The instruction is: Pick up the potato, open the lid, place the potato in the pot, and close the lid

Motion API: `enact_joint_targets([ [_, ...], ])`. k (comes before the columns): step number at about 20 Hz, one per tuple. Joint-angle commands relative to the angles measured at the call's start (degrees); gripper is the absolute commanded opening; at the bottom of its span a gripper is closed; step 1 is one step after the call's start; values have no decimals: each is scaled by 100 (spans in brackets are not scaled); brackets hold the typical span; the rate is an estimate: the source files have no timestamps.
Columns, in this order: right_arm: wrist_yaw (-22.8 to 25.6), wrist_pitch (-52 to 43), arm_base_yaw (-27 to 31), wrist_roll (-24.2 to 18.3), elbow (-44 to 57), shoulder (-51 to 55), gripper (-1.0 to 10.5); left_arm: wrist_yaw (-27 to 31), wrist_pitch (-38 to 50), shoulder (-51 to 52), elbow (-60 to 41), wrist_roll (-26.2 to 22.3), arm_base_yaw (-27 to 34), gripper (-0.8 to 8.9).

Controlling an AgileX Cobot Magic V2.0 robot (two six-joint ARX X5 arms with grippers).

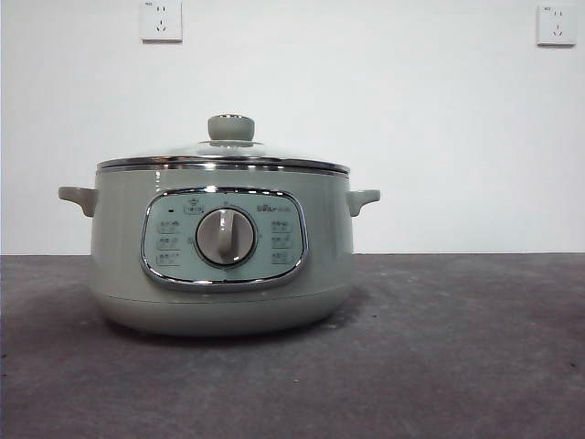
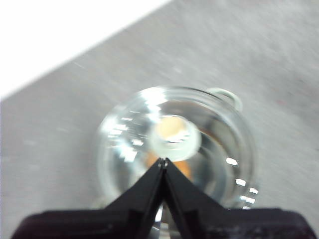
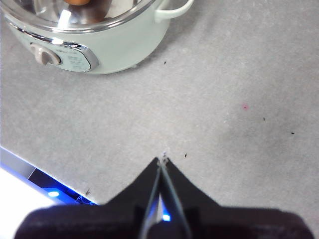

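The lid (image 1: 223,157) sits square on the pot (image 1: 219,261), and through its glass I see the potato (image 2: 172,129) inside. My left end effector (image 2: 163,160) hangs above the pot, pinched together and empty; my right end effector (image 3: 162,160) waits beside the pot over bare worktop (image 3: 224,99), likewise together. Nothing seems left to do.

White wall (image 1: 366,110), two sockets (image 1: 161,20), grey table (image 1: 457,347).

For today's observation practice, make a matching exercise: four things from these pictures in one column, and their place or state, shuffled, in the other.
Things:
1. potato
2. lid
3. left gripper
4. right gripper

States:
A. shut, over bare table
B. closed on the pot
C. inside, under glass
D. shut, above the knob

Pairs: 1-C, 2-B, 3-D, 4-A
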State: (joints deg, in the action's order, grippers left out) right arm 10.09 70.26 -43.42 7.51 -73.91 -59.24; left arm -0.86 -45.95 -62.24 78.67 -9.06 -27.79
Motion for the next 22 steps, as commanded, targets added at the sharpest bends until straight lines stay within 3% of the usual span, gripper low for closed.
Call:
enact_joint_targets([
  [1,0,-31,-7,0,59,-15,1,-33,763,645,-1040,179,588,-3],
  [5,0,-31,-7,0,59,-15,1,-101,2903,2400,-3720,927,1666,-3],
  [9,-2,-28,-7,0,59,-15,1,2,4457,3969,-6170,1410,2251,-3],
  [14,0,-31,-7,0,59,-15,1,7,4516,5307,-7396,1456,2306,-3],
  [18,-2,-31,-7,0,59,-15,1,240,4516,5906,-7825,1445,2380,-3],
  [22,0,-33,-7,0,59,-15,1,238,3891,6203,-7825,1364,2472,-3],
])
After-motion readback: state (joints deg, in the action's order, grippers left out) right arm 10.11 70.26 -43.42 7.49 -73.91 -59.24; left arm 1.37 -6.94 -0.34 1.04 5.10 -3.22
